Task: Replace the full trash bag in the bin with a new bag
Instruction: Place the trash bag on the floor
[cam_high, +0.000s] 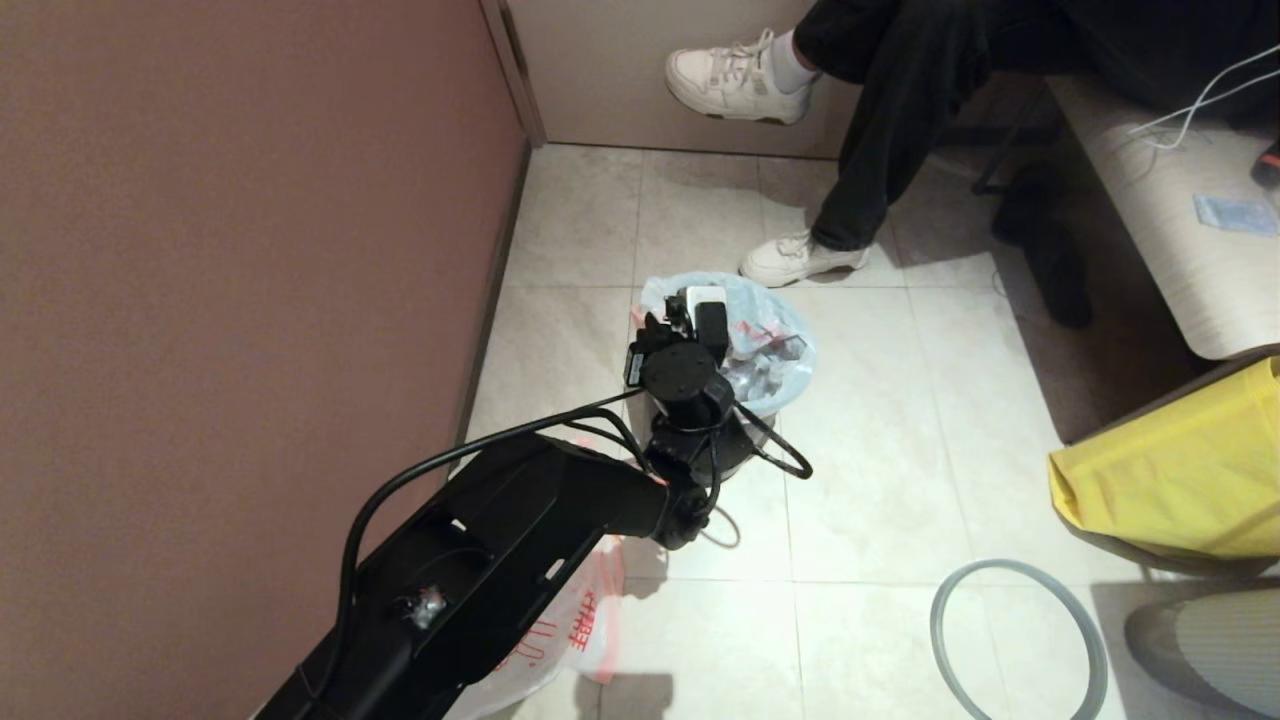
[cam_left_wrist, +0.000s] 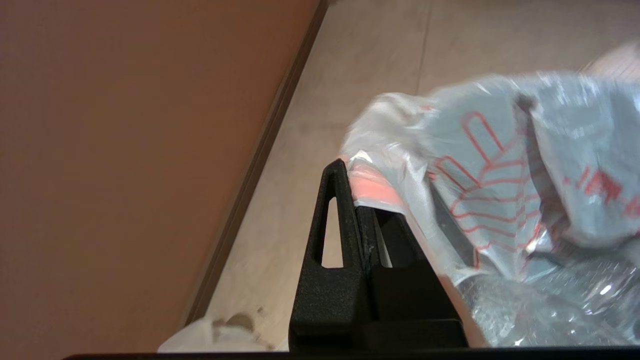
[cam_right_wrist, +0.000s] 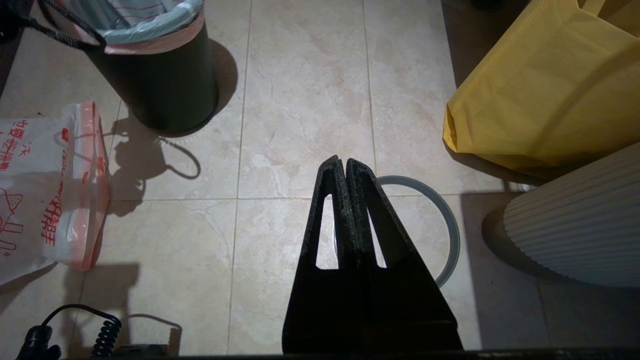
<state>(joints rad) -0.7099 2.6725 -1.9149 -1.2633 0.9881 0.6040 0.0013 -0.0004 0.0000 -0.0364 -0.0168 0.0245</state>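
The bin (cam_right_wrist: 165, 85) is dark and round and stands on the tiled floor beside the wall; in the head view my left arm hides most of it. It is lined by the full trash bag (cam_high: 775, 335), translucent with faint red print and clear bottles showing inside. My left gripper (cam_left_wrist: 352, 200) is at the bin's near-left rim, shut on the bag's pink-red edge (cam_left_wrist: 372, 187). The new bag (cam_high: 570, 630) lies limp on the floor under the left arm, with bold red print (cam_right_wrist: 50, 220). My right gripper (cam_right_wrist: 345, 162) hangs shut and empty over the floor.
The bin's grey ring rim (cam_high: 938, 620) lies on the tiles at the right, under the right gripper (cam_right_wrist: 452, 230). A yellow bag (cam_high: 1170, 480) and a white ribbed object (cam_right_wrist: 575, 225) stand further right. A seated person's shoe (cam_high: 795, 258) is just behind the bin. The wall (cam_high: 250, 250) runs along the left.
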